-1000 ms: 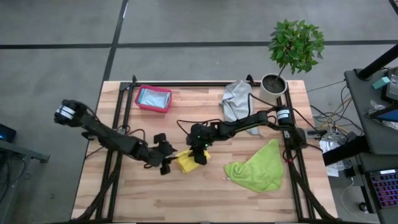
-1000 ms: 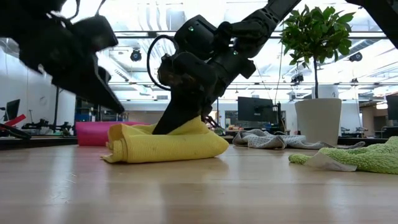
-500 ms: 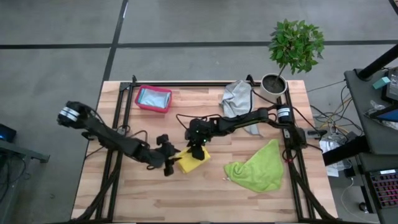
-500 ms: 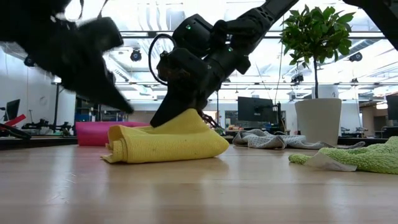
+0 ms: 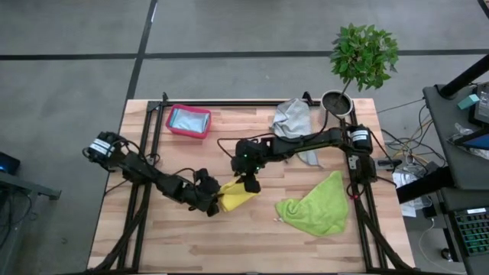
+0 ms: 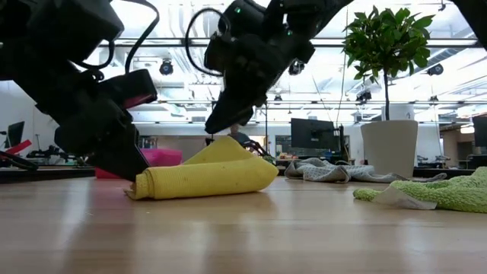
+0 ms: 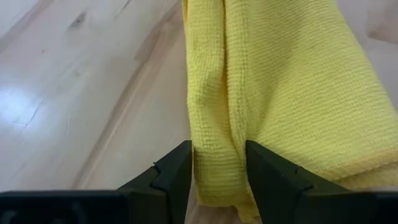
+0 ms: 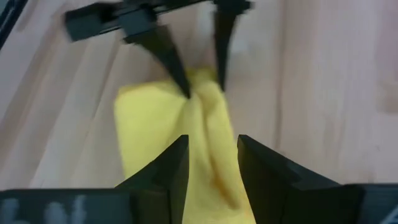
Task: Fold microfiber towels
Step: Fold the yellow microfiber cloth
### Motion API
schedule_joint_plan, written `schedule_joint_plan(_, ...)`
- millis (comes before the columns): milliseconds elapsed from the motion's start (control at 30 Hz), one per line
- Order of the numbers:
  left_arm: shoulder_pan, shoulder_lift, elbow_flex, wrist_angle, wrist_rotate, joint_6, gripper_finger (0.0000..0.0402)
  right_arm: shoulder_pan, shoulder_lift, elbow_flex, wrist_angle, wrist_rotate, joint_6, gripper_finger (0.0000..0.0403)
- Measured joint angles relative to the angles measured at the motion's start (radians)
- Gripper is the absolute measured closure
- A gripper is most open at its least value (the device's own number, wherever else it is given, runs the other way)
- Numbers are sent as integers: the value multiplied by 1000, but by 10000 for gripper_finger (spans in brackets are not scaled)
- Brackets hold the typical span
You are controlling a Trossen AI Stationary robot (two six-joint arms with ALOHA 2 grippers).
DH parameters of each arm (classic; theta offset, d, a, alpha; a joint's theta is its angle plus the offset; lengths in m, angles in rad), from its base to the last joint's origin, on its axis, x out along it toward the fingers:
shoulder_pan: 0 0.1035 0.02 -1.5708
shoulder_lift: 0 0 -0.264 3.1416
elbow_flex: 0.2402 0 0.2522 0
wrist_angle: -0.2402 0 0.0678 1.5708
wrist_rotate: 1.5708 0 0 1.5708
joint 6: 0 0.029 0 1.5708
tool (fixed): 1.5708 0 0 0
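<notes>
The left gripper (image 7: 217, 177) jaws are grasping the yellow towel (image 5: 237, 198) edge; right gripper (image 8: 211, 163) jaws are part open above it. Soft cloth (likely limp) suits edge grips.

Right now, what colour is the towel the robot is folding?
Yellow. The folded towel shows best in the low view.
</notes>
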Motion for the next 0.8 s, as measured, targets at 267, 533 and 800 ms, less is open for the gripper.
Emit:
schedule_joint_plan(267,0,-47,-2,-12,7,43,267,29,3,-11,-23,2,-136,280)
schedule_joint_plan(533,0,-149,0,-12,9,118,267,28,15,-37,-18,47,-172,283)
schedule_joint_plan(800,1,-170,-11,-11,-43,187,267,29,18,-53,8,46,-173,283)
